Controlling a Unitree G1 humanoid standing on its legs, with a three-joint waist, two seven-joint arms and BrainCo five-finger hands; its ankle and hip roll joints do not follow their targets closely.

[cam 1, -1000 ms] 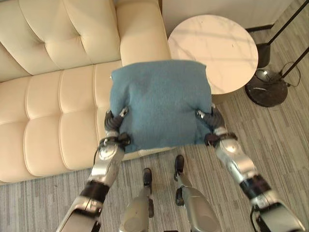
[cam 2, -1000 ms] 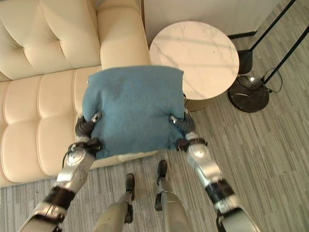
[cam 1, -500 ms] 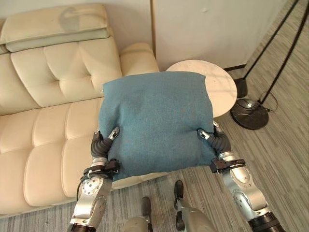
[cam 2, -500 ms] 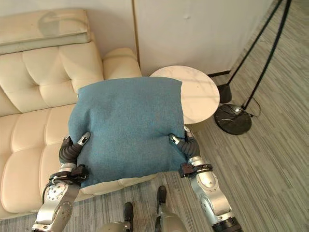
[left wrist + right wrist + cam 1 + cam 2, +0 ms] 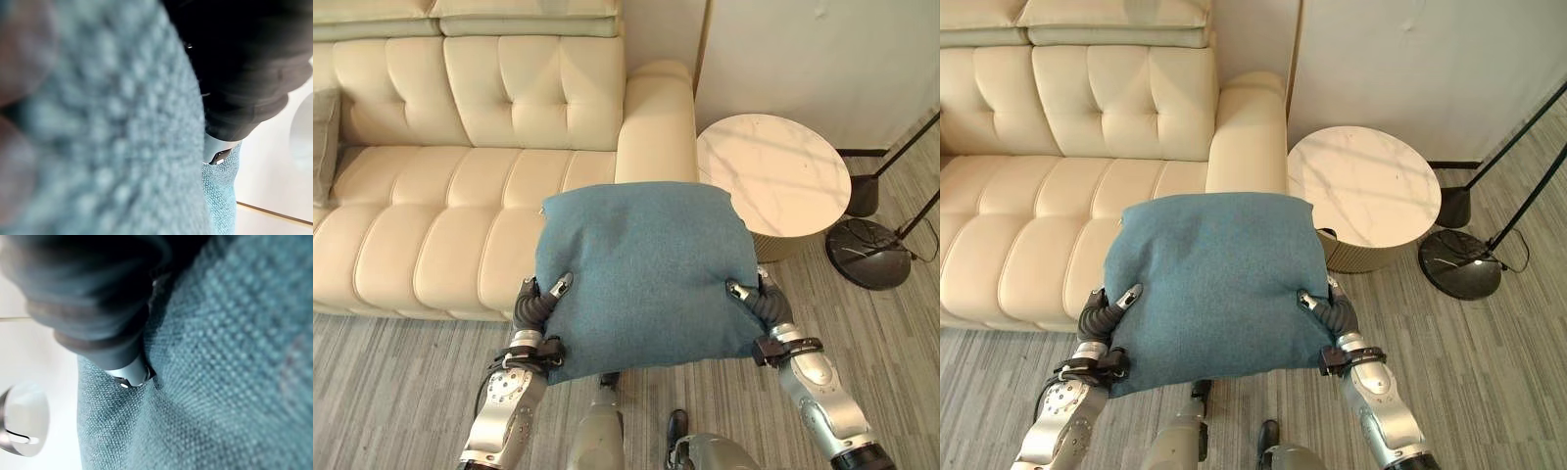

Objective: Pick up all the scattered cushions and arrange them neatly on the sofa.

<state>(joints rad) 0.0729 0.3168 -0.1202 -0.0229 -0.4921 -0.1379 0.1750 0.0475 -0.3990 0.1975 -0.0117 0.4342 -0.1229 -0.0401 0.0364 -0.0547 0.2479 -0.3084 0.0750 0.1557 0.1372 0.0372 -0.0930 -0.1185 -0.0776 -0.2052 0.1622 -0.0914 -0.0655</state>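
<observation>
held object: a square teal woven-fabric cushion (image 5: 644,269), lifted clear of the floor in front of me, level with the front edge of the seat.
left hand (image 5: 536,302): pressed against the cushion's left side, thumb lying on top of the fabric; the fingers are hidden under it, so i cannot tell how they sit.
right hand (image 5: 760,300): mirrored on the cushion's right side, thumb on the top face; fingers hidden beneath, state not readable.
target: the cream tufted leather sofa (image 5: 460,176), its seat near the armrest bare beyond the cushion's far edge.
other cushion: a grey cushion (image 5: 323,142) leans on the sofa's far left end, partly cut off.
surroundings: a round white marble-topped side table (image 5: 771,171) stands just beside the armrest; a black lamp base (image 5: 868,253) sits on the striped grey floor (image 5: 391,392) near it.
progress: i judge the pick-up finished and the carry under way; placing is not yet done.
remaining: move the cushion over the seat, set it against the backrest, release.
</observation>
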